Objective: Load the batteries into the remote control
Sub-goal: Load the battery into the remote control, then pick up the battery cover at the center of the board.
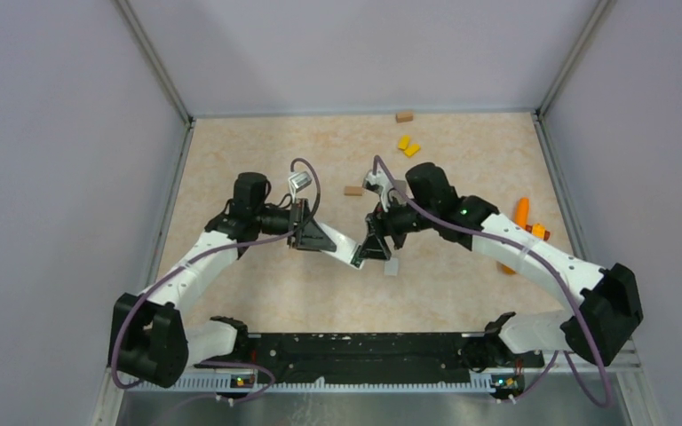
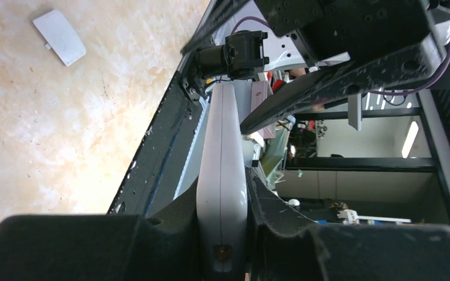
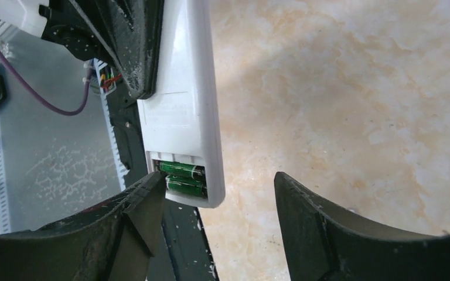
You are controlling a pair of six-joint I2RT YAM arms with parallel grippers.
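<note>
While the left wrist view shows only the left gripper point(image 2: 222, 240) clamping the remote control point(image 2: 221, 146), the right wrist view reveals batteries point(image 3: 180, 177) seated inside, with the right gripper point(image 3: 218, 199) spread wide, holding nothing.

No writing can be read: faint marks on the back of the remote point(image 3: 181, 88) and the green wrappers of the batteries point(image 3: 181, 178) are too blurred.

We are wearing white link shells point(image 1: 200, 257) between black joint housings point(image 1: 151, 337), trailing purple cables point(image 1: 313, 173), glowing small green lights point(image 1: 464, 211); our black fingers point(image 3: 322, 234) are showing dusty scuffs.
</note>
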